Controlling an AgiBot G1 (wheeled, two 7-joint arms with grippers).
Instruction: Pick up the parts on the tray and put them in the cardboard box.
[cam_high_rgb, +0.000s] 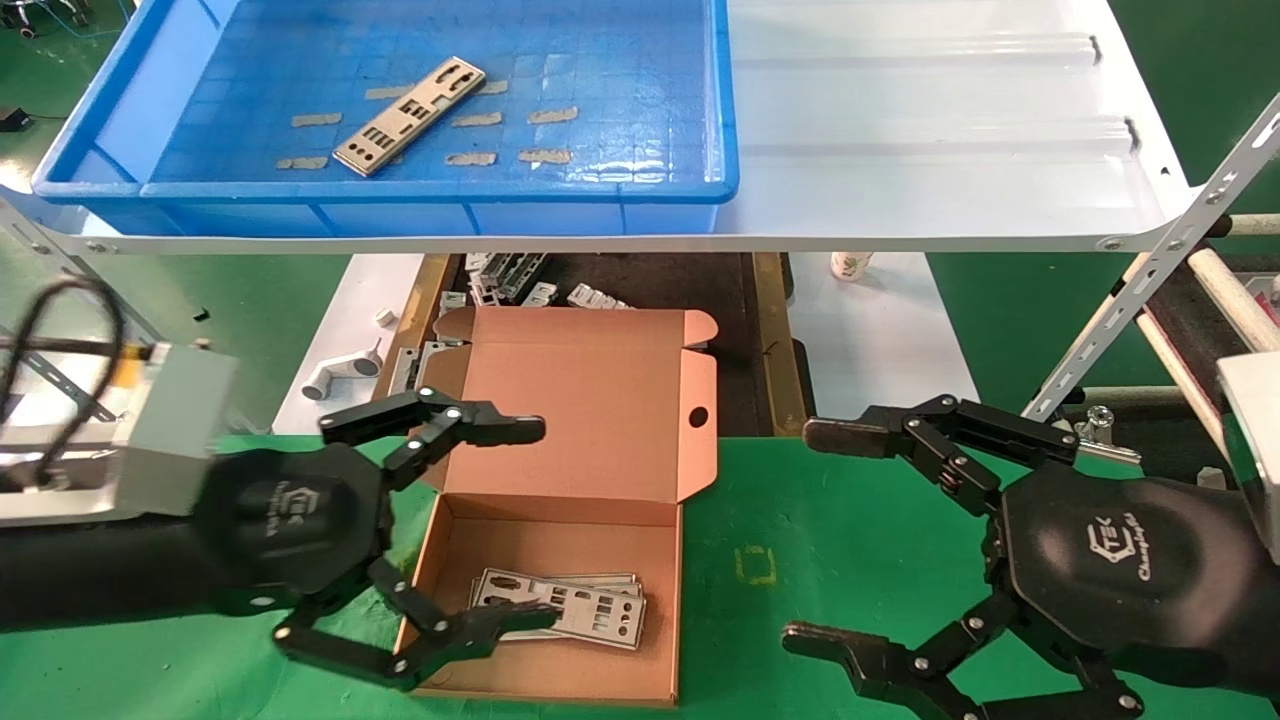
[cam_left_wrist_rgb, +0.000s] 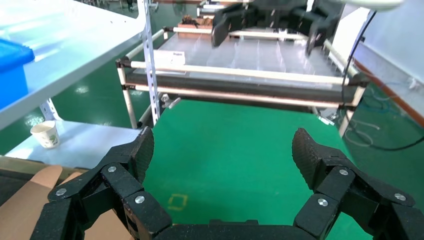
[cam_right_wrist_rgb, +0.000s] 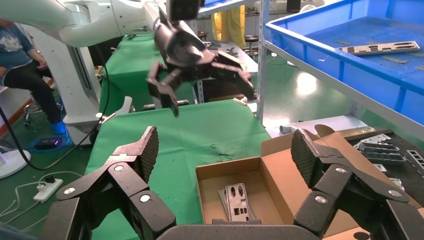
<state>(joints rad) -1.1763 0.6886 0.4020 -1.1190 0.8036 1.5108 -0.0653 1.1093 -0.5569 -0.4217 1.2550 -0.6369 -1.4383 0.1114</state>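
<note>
Left hand (cam_high_rgb: 535, 525): fingers spread wide apart, holding nothing; sits lower left of the head view, over the left edge of the cardboard box (cam_high_rgb: 570, 520). One finger lies above the box's rear wall, the other reaches over the front left corner.
Parts in box (cam_high_rgb: 565, 605): small stack of flat silver punched plates on the box floor, lower centre of the head view. The lower fingertip of the left hand overlaps the stack's left end; whether it touches, I cannot tell.
Part on tray (cam_high_rgb: 410, 115): one plate lies at a slant on the gridded floor of the blue tray (cam_high_rgb: 420, 205), upper left of the head view, well apart from both hands.
Tray position: on the white shelf (cam_high_rgb: 950, 120), above and behind the box.
Right hand (cam_high_rgb: 810, 535): fingers wide apart, empty; lower right of the head view over the green bench (cam_high_rgb: 830, 560), to the right of the box and clear of it.
Box lid: open, tilted back, round hole near its right edge.
</note>
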